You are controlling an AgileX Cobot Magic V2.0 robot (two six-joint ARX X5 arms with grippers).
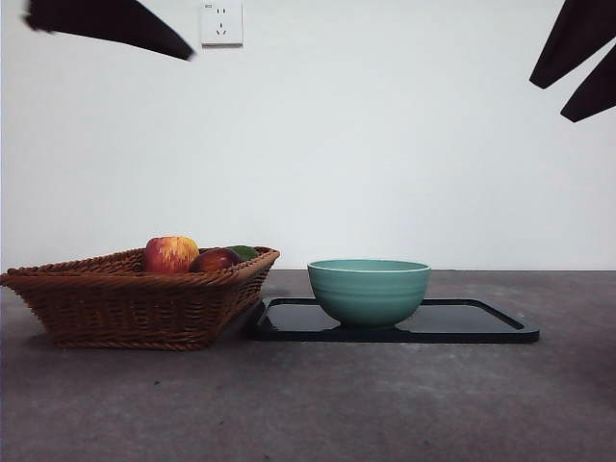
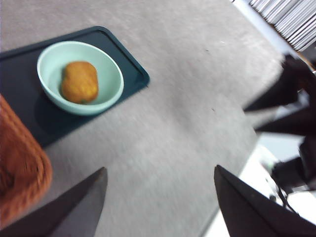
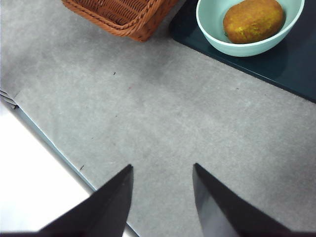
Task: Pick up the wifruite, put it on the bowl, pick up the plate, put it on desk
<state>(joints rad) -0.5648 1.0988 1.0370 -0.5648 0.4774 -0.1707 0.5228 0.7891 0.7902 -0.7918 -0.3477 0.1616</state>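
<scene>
The mint-green bowl (image 1: 369, 289) stands on a glossy black tray (image 1: 481, 322) on the grey desk (image 1: 385, 404). From the front its inside is hidden. Both wrist views show the wifruite (image 2: 79, 82) (image 3: 253, 20), an oval orange-brown fruit, lying in the bowl (image 2: 111, 74) (image 3: 212, 29). My left gripper (image 2: 160, 168) hangs open high above the desk (image 2: 173, 123), well away from the bowl, with nothing in it. My right gripper (image 3: 163, 165) is open over bare desk (image 3: 173, 113) near the table's edge, also with nothing in it. The plate is the black tray under the bowl.
A brown wicker basket (image 1: 135, 298) with an apple (image 1: 170, 253) and other fruit sits beside the tray. Two black arm tips (image 1: 115, 24) (image 1: 577, 58) show at the top corners. The other arm (image 2: 291, 89) appears in the left wrist view.
</scene>
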